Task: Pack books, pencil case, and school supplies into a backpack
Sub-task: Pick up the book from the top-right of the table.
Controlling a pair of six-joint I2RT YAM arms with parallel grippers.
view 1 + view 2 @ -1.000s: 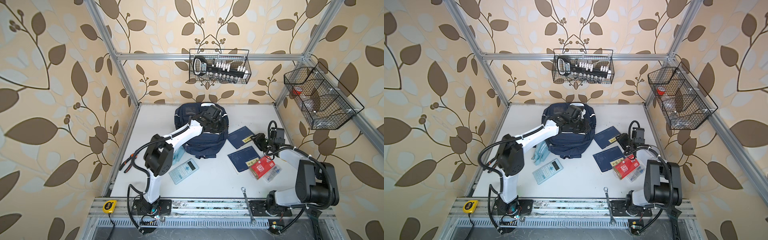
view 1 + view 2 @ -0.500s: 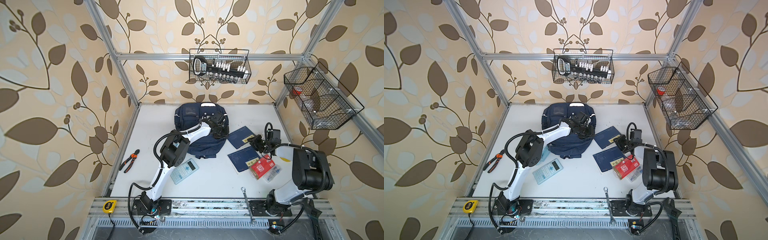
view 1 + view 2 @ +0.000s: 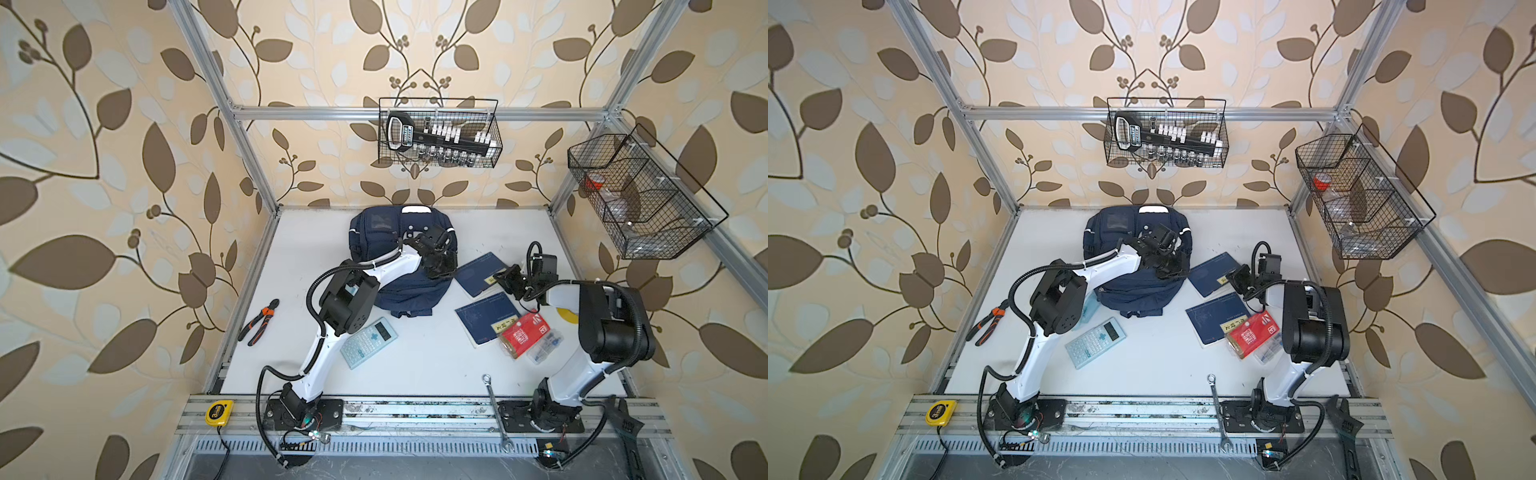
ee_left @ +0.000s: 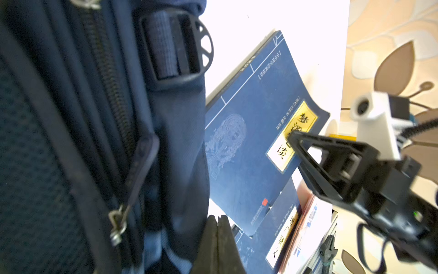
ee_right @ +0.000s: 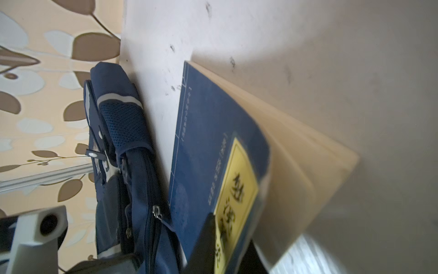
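Left wrist view gives the grip most clearly: the right gripper (image 4: pixel 294 142) lays its upper finger on the yellow label (image 4: pixel 301 118) of the far book (image 4: pixel 246 132). This corner of the book curls up from the table (image 4: pixel 237 28), so I judge the fingers clenched on the corner; the lower finger is hidden under the pages. The left gripper (image 4: pixel 218 220) has its two fingers pressed together, with nothing visible between them, just beside the side wall of the backpack (image 4: pixel 94 118). In a top view the far book (image 3: pixel 478 270) lies between the backpack and the right arm (image 3: pixel 569 291). Its long axis is slanted: one end is near the backpack, and the held corner is at the end toward the right arm. So the backpack is to the robot's left of the holding fingers, across the length of the book, and the right arm is the nearer one for this carry. Whether any zip stands open I cannot tell. The second book (image 3: pixel 484 318), the calculator (image 3: pixel 369 343) and the clear box (image 3: pixel 524 334) lie on the table, not yet packed.
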